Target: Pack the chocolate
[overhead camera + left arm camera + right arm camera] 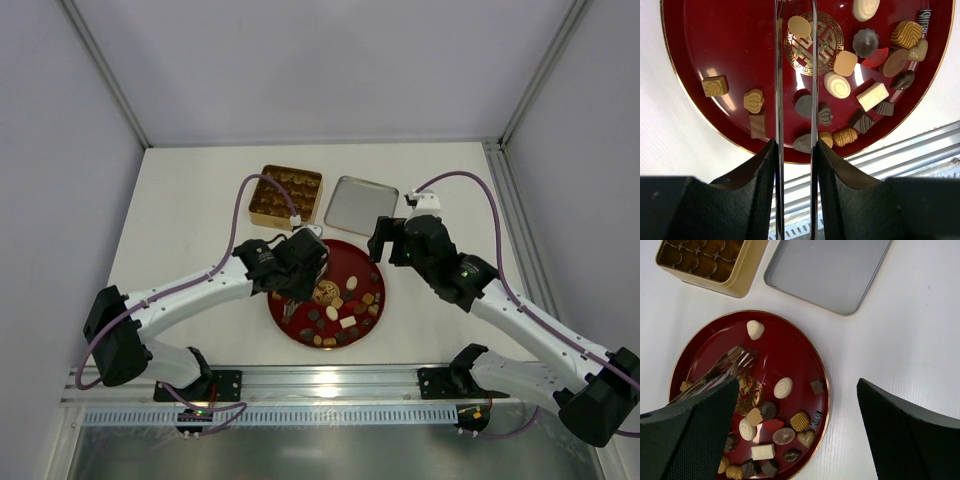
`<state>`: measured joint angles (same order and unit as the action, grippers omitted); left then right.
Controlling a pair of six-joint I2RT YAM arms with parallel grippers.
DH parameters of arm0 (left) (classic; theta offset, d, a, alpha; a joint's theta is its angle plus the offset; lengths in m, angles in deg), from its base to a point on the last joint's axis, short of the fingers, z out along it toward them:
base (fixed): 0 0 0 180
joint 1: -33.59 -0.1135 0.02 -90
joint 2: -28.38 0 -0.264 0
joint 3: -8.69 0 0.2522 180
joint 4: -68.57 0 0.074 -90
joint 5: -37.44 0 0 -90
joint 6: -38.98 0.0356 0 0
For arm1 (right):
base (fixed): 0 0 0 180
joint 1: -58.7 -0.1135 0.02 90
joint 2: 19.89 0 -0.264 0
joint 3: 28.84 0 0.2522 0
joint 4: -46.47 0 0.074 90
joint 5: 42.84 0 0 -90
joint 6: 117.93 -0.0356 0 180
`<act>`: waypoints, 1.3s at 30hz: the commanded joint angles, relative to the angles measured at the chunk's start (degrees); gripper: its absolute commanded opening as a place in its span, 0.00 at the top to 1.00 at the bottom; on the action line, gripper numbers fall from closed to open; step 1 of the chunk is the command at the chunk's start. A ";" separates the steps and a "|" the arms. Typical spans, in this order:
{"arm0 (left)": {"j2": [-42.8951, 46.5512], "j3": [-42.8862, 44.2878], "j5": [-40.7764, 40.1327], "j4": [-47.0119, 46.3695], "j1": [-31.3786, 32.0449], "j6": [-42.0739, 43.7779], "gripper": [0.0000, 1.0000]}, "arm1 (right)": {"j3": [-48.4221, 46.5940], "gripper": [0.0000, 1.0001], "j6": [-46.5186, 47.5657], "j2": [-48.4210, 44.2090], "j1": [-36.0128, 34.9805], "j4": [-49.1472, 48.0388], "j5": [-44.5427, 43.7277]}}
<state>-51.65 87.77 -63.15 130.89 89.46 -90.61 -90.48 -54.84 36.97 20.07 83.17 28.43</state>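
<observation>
From my remote seat, nearest to me is the aluminium rail [330, 378] along the table's front edge, with both arm bases bolted to it and purple cables looping off them. Just past it the white table [180, 200] is matte and plain, and it carries the round dark-red plate [785, 352] with its gold rim and gold medallion in the middle. The chocolate [837, 85] lies loose on that plate: dark, caramel and cream pieces crowded mostly on the near and right part, with one cream piece alone toward the far side. My left gripper [795, 150] hangs over the plate's left part, its jaws pressed in on a pair of thin metal tongs [778, 75] whose blades reach out across the plate. A round caramel piece shows between the blades near their ends, but I cannot tell whether it is pinched. My right gripper [797, 390] hovers above the plate's far-right edge, jaws spread wide with nothing in them. Beyond the plate the square gold tin [740, 280] stands open, a brown compartment tray inside, and its lid [360, 205] lies just beside it on the right, grey inner face up. Pale grey panels [330, 60] on metal posts wall in the back and sides.
</observation>
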 commanded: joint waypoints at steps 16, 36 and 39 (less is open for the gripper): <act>1.10 5.16 -5.84 2.42 0.20 4.00 0.73 | 0.15 0.00 0.29 -1.14 0.49 -1.41 -0.70; 0.15 20.01 -0.84 1.90 -20.44 14.01 0.75 | -1.08 0.00 1.25 -0.61 1.01 -1.32 0.26; -2.49 22.30 -0.92 -0.12 -25.81 16.39 0.75 | -1.52 0.00 1.43 -0.26 1.10 -1.32 0.61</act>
<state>-51.79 106.78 -64.62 134.54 67.58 -78.39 -90.20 -54.39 36.99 20.92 83.17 28.94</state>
